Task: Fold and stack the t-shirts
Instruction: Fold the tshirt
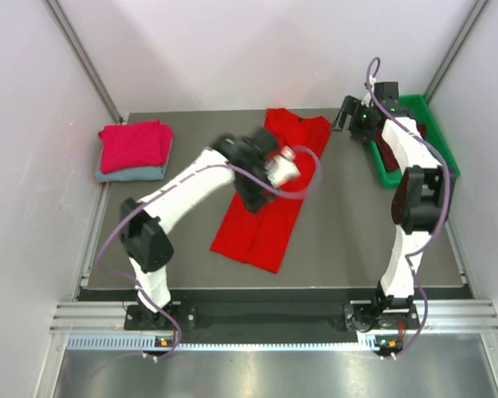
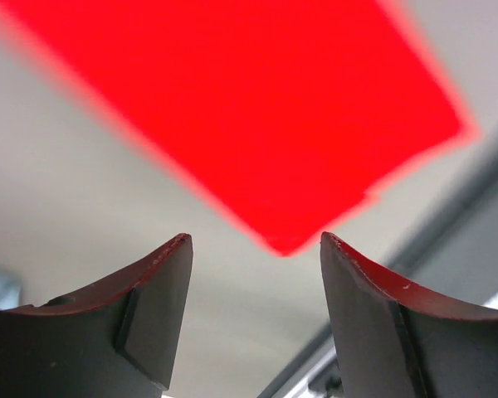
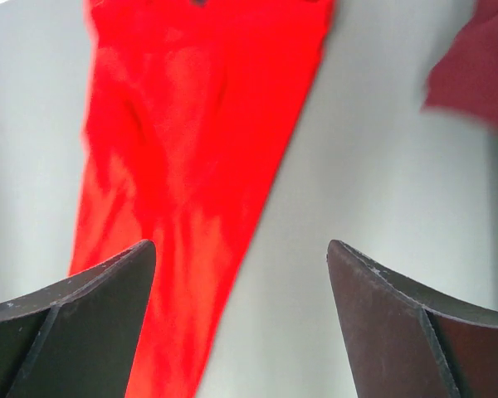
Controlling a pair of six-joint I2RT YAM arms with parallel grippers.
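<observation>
The bright red t-shirt (image 1: 266, 207) lies as a long narrow strip on the middle of the grey table. It also shows in the left wrist view (image 2: 257, 108) and the right wrist view (image 3: 191, 149). My left gripper (image 1: 286, 166) hovers above it, blurred, open and empty (image 2: 256, 249). My right gripper (image 1: 346, 114) is open and empty (image 3: 241, 249) at the back right, beside the shirt's far end. The crimson-pink t-shirt (image 1: 134, 143) lies folded on the grey-blue t-shirt (image 1: 137, 173) at the back left. The dark maroon t-shirt (image 1: 388, 151) lies in the tray and shows in the right wrist view (image 3: 477, 66).
A green plastic tray (image 1: 436, 124) stands at the back right under the right arm. White walls close in the table on the left, back and right. A metal rail (image 1: 274, 317) runs along the near edge.
</observation>
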